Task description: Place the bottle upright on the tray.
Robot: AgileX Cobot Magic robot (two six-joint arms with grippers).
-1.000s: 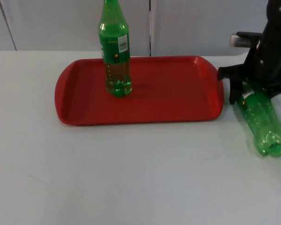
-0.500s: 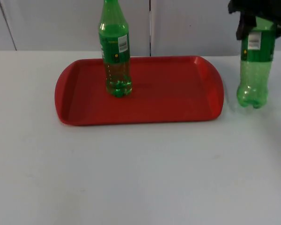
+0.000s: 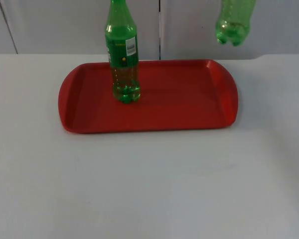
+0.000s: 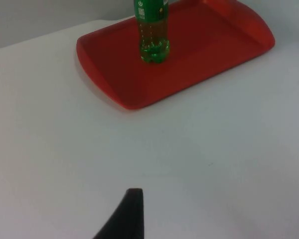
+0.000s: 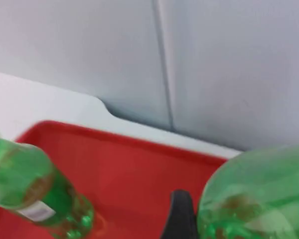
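Observation:
A red tray [image 3: 189, 104] lies on the white table, also seen in the wrist views [image 4: 209, 45] [image 5: 134, 174]. A green bottle with a label stands upright on its left half. A second, nearly empty green bottle [image 3: 234, 22] [image 5: 259, 199] hangs base-down high in the air over the tray's far right corner. My right gripper [image 5: 239, 224] is shut on it, one black fingertip [image 5: 180, 215] against its side. My left gripper [image 4: 127, 219] waits high over the table in front of the tray.
The grey partition wall [image 3: 189, 25] rises right behind the tray's far rim. The tray's right half [image 3: 199, 89] is bare. White table top [image 3: 149, 189] stretches in front of the tray.
The second bottle lay on the table right of the tray in my right gripper. It was turned upright, then raised high and carried left toward the tray's far right corner.

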